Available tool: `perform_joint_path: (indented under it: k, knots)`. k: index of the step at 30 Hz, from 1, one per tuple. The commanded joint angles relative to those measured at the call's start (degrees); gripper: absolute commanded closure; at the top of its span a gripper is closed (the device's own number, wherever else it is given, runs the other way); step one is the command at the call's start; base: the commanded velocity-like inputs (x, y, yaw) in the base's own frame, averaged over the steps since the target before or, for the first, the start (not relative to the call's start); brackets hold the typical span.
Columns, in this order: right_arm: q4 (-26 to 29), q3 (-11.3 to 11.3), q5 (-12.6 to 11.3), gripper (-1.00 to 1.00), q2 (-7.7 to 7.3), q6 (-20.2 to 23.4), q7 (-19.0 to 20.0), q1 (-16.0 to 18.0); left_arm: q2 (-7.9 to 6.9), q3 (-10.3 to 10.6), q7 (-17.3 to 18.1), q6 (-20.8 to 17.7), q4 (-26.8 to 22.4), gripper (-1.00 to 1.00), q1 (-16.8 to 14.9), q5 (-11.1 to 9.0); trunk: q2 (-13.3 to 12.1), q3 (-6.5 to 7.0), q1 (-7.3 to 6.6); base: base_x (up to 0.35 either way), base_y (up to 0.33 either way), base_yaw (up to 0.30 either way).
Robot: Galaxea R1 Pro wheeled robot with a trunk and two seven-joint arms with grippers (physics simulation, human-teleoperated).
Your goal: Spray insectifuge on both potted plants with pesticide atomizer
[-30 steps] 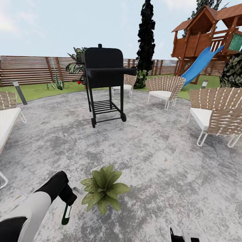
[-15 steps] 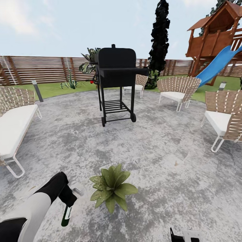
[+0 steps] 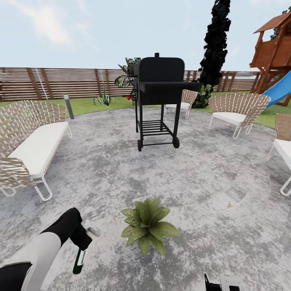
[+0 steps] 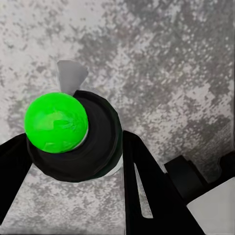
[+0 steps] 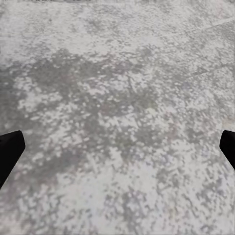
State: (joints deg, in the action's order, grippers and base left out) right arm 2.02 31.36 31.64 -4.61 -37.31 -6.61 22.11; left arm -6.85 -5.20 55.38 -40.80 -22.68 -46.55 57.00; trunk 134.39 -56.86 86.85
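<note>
At the near left of the head view the left gripper [image 3: 83, 242] hangs over the mottled grey patio [image 3: 202, 182], clenched on the pesticide atomizer [image 3: 79, 260], a slim dark bottle with a pale label that points down from the black wrist. The left wrist view adds what the head camera misses: the bottle seen end-on as a round black body [image 4: 88, 147] capped by a glossy bright green ball, pinched between two flat black fingers [image 4: 142, 191], with a small grey tab jutting beyond it, perhaps the nozzle. At the near right edge, the right gripper [image 3: 220, 283] is cut off by the frame, showing little more than a black and white stub; in its own wrist view the two dark fingertips [image 5: 10, 152] sit at opposite edges, spread wide with speckled paving between them. Just right of the held bottle stands one potted plant [image 3: 147, 224], a rosette of pointed green leaves that hides its pot. Farther off, a boxy black grill [image 3: 159, 101] stands on a wheeled frame; a woven bench with white cushions [image 3: 32, 145] lies to the left, and woven chairs [image 3: 234, 111] to the right. At the far edge run lawn, a brown slatted fence [image 3: 60, 83], a tall dark cypress [image 3: 214, 44], and a wooden play tower with a blue slide [image 3: 277, 91], partly cropped.
</note>
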Motion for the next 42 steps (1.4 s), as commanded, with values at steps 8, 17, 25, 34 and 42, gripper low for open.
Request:
perform_joint_path:
  k: [8, 17, 25, 34, 42]
  knots:
    - [0.0, 0.3, 0.6, -1.0, -0.14, -0.2, -0.5, 0.0, 0.1, -0.5, 0.3, -0.3, 0.1, 1.0, 0.0, 0.5, 0.0, -0.07, -0.01, 0.0, -0.263, 0.036]
    - [0.0, 0.3, 0.5, -1.0, -0.03, -0.2, -0.5, 0.0, 0.17, -0.6, 0.3, -0.3, 0.1, 1.0, 0.0, 0.4, 0.0, -0.07, -0.01, 0.0, -0.273, 0.046]
    - [0.0, 0.3, 0.5, -1.0, -0.04, -0.2, -0.5, 0.0, 0.17, -0.6, 0.3, -0.3, 0.1, 1.0, 0.0, 0.4, 0.0, -0.07, -0.01, -0.039, -0.273, 0.269]
    - [0.0, 0.3, 0.6, -1.0, 0.04, -0.2, -0.4, 0.0, 0.17, -0.6, 0.4, -0.3, 0.1, 1.0, 0.0, 0.4, 0.0, -0.07, -0.01, -0.001, -0.273, 0.212]
    - [0.0, 0.3, 0.6, -1.0, 0.04, -0.2, -0.5, 0.0, 0.13, -0.8, 0.4, -0.2, 0.3, 1.0, 0.3, 0.2, 0.0, -0.07, -0.01, 0.063, -0.11, 0.173]
